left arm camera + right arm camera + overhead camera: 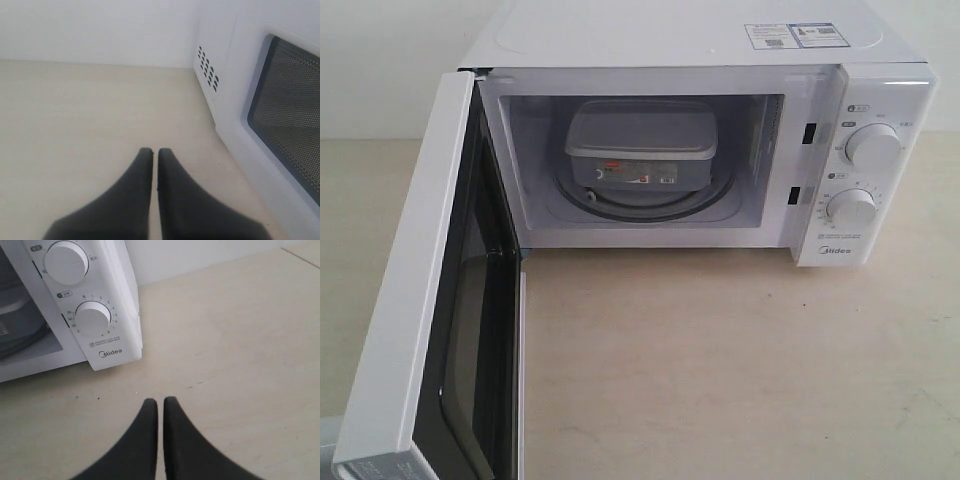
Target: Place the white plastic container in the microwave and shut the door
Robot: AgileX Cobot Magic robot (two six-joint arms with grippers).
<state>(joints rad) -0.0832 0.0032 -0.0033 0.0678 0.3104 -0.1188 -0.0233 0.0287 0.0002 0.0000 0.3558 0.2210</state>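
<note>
The white plastic container [642, 146] sits on the glass turntable [650, 205] inside the white microwave [700, 40], its red-printed label facing out. The door [415, 290] stands wide open at the left, black inner frame toward the cavity. Neither gripper appears in the exterior view. My left gripper [151, 151] is shut and empty above the table, beside the door's outer face with its dark window [292, 112]. My right gripper [160, 401] is shut and empty above the table in front of the microwave's knob panel [92, 320]; a sliver of the container [15, 325] shows in the cavity.
The pale wooden table [740, 360] spreads in front of the microwave. Two round knobs [873, 147] sit on the right panel. Vent holes [207, 69] mark the microwave's left side. A white wall [100, 30] runs behind the table.
</note>
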